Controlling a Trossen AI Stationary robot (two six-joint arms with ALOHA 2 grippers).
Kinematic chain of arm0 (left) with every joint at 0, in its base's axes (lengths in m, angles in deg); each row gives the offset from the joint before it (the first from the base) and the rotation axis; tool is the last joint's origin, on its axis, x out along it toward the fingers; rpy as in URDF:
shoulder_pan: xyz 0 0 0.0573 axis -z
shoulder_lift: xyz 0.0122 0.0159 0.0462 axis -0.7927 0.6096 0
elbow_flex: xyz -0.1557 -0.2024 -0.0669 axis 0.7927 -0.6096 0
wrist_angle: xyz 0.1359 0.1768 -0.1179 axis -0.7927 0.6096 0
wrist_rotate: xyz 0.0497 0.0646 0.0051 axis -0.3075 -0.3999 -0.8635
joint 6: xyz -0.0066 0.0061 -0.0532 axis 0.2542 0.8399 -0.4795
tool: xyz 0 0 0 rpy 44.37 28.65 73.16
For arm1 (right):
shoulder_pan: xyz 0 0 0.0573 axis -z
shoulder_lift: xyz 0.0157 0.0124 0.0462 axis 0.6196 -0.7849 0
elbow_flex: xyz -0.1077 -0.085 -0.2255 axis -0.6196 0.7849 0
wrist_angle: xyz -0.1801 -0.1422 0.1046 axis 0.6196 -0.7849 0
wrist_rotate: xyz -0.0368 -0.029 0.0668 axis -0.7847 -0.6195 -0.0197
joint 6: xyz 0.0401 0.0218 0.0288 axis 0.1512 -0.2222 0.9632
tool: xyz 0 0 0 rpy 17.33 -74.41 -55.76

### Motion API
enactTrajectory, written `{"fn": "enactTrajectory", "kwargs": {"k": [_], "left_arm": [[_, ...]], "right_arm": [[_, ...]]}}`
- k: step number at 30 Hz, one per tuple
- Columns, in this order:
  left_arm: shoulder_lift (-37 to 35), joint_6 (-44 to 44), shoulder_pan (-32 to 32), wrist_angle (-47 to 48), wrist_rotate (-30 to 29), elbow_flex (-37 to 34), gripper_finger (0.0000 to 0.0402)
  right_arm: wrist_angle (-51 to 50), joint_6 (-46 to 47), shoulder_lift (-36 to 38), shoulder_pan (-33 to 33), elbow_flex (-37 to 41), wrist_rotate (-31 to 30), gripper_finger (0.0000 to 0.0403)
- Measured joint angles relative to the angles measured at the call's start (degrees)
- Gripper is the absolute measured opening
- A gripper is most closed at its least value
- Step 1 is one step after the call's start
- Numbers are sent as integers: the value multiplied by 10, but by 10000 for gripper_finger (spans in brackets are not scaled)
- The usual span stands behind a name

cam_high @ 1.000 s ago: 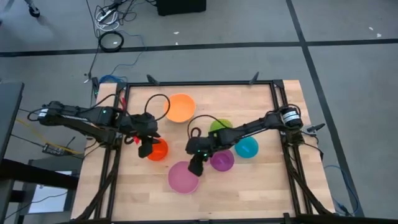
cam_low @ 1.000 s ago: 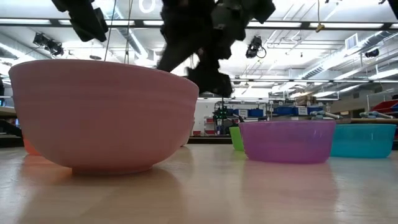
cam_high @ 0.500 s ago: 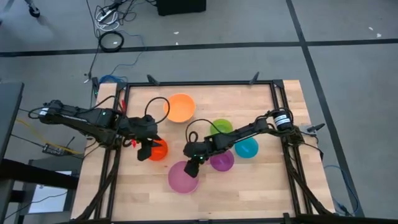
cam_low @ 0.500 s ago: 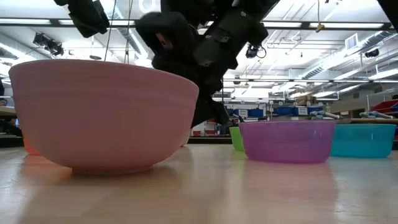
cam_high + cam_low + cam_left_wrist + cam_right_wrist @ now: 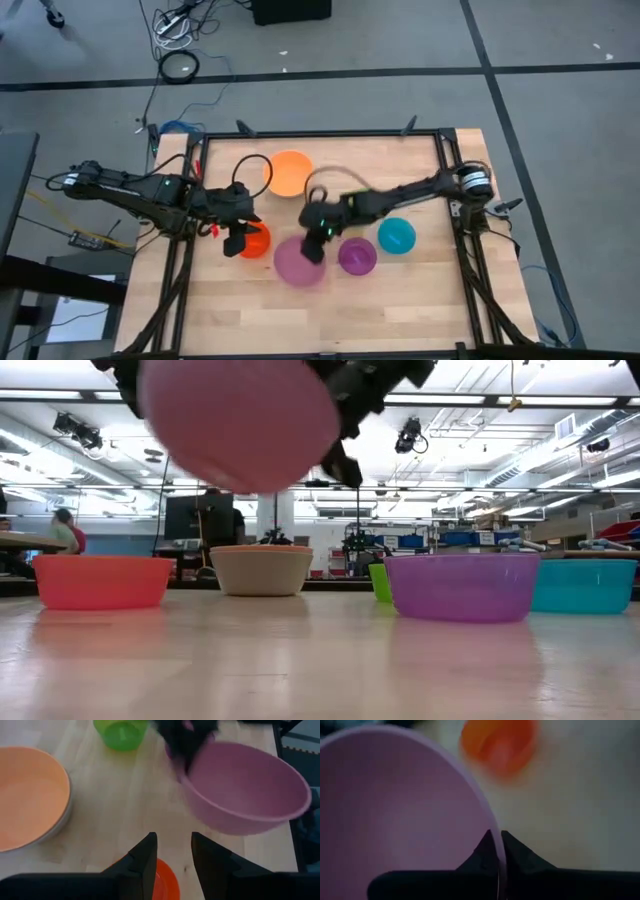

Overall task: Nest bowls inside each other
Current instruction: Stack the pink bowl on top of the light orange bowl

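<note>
My right gripper (image 5: 314, 246) is shut on the pink bowl (image 5: 296, 264), which hangs in the air (image 5: 240, 422) left of the purple bowl (image 5: 357, 256). My left gripper (image 5: 172, 862) stands open high above the red-orange bowl (image 5: 256, 240), touching nothing. The orange bowl (image 5: 290, 172) sits nested in a grey one (image 5: 64, 815) at the far middle. The green bowl (image 5: 121, 731) and the blue bowl (image 5: 396, 236) stand on the table by their bases. My right gripper pinches the pink bowl's rim (image 5: 487, 822) on its right-hand side, with one finger (image 5: 482, 854) inside the bowl and the other (image 5: 516, 854) outside. The fingers slant down from the table's right. The bowl is lifted clear of the table and tilted.
The table's black frame (image 5: 440, 135) runs around the wooden top. Bare wood lies along the near edge (image 5: 330, 320) and between the orange and red-orange bowls.
My right gripper has dropped onto the pink bowl's rim, shut on it, then risen and gone toward the far edge. The pink bowl has come off the table, lifted clear and tilted.
</note>
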Motion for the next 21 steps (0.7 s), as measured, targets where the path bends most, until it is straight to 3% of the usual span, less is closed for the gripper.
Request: {"fn": "enactTrajectory", "kwargs": {"k": [3,8,21], "left_arm": [[0,1,0,-19,-7,0,129],[0,14,0,-78,-9,0,129],[0,63,-1,-203,-33,1,129]], "right_arm": [[-2,-33,35,41,-1,-62,1],[11,-70,48,121,-1,-97,1],[133,-109,-46,263,0,-45,0]]}}
